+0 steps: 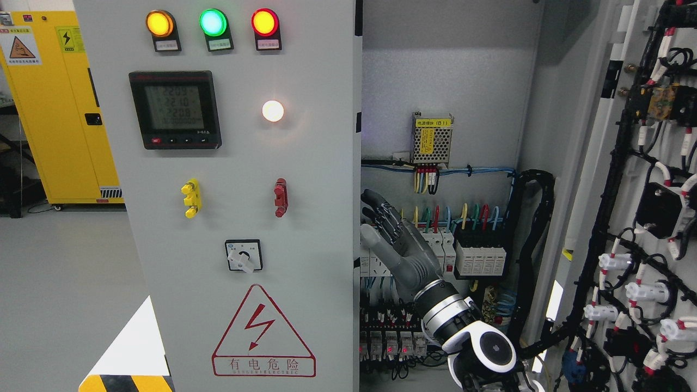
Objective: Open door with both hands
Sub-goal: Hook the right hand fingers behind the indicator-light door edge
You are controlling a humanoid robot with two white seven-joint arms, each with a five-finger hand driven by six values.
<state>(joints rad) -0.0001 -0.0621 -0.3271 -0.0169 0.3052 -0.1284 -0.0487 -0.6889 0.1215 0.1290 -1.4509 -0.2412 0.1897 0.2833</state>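
Door (pixel 626 218) on the right stands swung wide, its wired inner face cut off by the frame edge; the left door (pixel 228 218) is shut, upright. Right hand (pixel 395 242), fingers spread and holding nothing, reaches inside the cabinet (pixel 446 81) near the left door's edge; contact unclear.

The head camera is looking straight ahead and slightly down, sitting close to the electrical cabinet (pixel 245 218); its closed left door is filling the middle, its opened interior (pixel 452 163) is lying at right.
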